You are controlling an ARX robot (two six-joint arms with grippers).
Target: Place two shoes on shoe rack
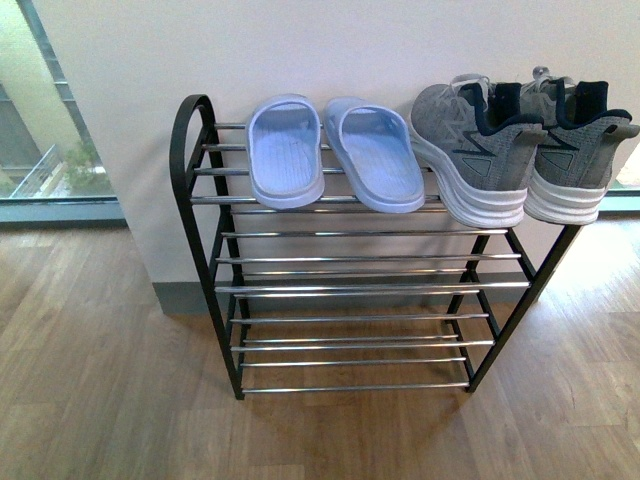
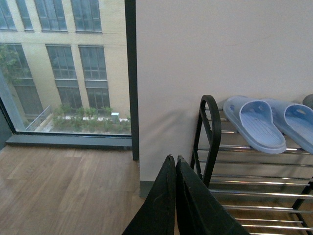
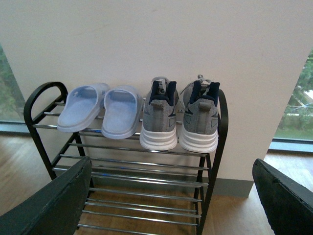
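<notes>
Left hand (image 2: 175, 159): black fingers pressed together, nothing between them, tips raised toward the curved black end loop of the low black-framed shoe rack with silver rod shelves (image 2: 209, 142). Empty and closed, it looked parked clear of the rack, not set for a grasp.

Right hand (image 3: 171, 196): fingers spread wide, one at each lower edge of its wrist view, gripping nothing. The rack stood ahead of it, and through the open gap sat the pair of grey knit sneakers with thick white soles and navy collars (image 3: 178, 120), heels toward the hand, toes to the wall. A spread, empty hand behind shoes already seated reads as a release position.

Beyond the sneakers, toward the left hand's side, lay the pale-blue open-toe rubber slide slippers (image 3: 100, 110), also on the top tier, side by side and just beside the sneakers. All four items rested across the rods, which supported the soles along their length. Lower tiers were bare.

Judgement: placement appeared complete; the sneaker nearest the rack's end (image 1: 580, 150) overhung the frame slightly in the front view.
</notes>
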